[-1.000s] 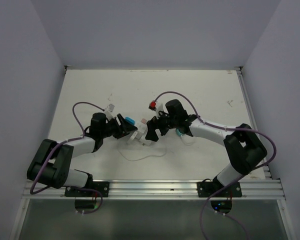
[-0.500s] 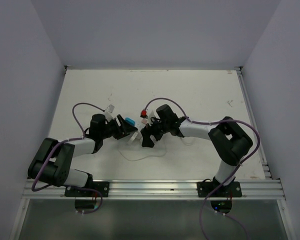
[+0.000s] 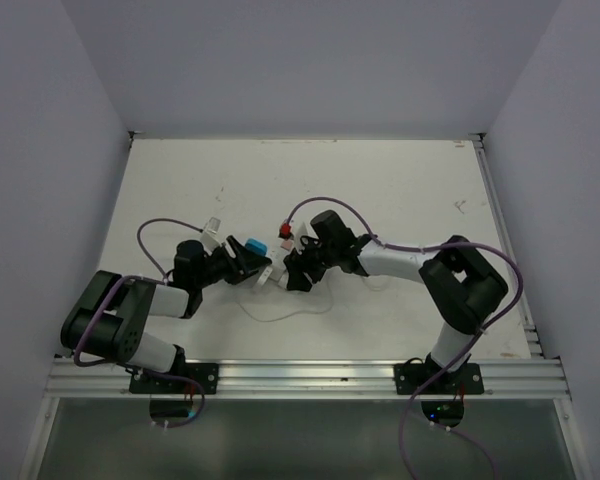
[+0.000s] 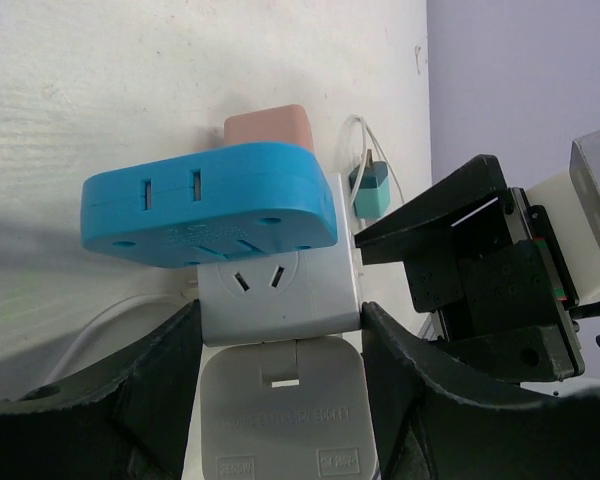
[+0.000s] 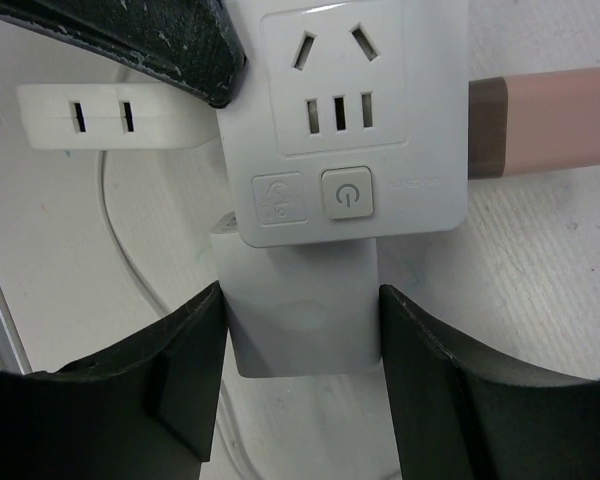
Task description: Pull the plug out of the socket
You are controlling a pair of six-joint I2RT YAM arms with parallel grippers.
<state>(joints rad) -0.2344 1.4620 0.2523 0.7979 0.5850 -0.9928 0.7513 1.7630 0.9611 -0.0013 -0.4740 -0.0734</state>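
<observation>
Our right gripper point(image 5: 300, 300) has just moved in and squeezed its fingers point(image 5: 170, 390) onto the white plug point(image 5: 300, 330). The plug sticks out of the white socket block point(image 5: 345, 120), on the side near its button point(image 5: 345, 193). Our left gripper point(image 4: 280, 315) holds the block tight. We think it is time to pull.

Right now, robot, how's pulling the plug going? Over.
Left gripper: jaws clamped on white socket block. Right gripper: jaws shut on white plug, not yet pulled out. Pink plug and blue adapter on other sides, not blocking.
</observation>
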